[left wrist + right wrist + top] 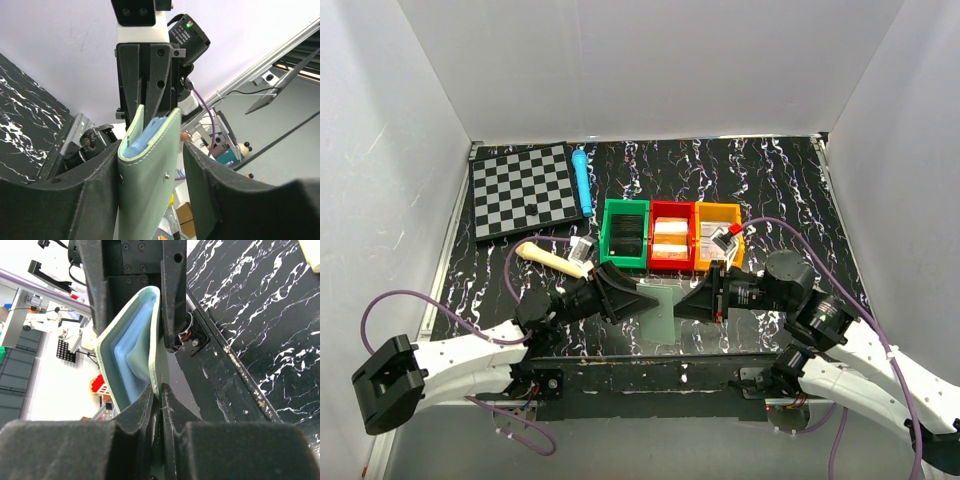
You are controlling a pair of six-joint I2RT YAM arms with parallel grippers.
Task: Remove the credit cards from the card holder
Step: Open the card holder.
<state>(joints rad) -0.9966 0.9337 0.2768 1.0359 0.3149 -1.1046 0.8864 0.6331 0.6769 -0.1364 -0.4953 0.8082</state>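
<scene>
Over the black marbled table (pixel 780 170) both arms reach inward, level. The right gripper (pixel 159 401) pinches the card holder (pixel 131 347) by its edge, while the left gripper (pixel 151 150) has its jaws apart around it.

Green card holder (pixel 660 310), slightly open

Left arm (pixel 470 355) and right arm (pixel 865 350) both extended inward and held high, wrists roughly level, hands nose to nose at centre. Left hand (pixel 623 294): jaws apart, one finger (pixel 95 190) against the card holder (pixel 150 200), the other just clear. Right hand (pixel 698 300): fingers (pixel 145 410) pinched tight on one wall of it.
</scene>
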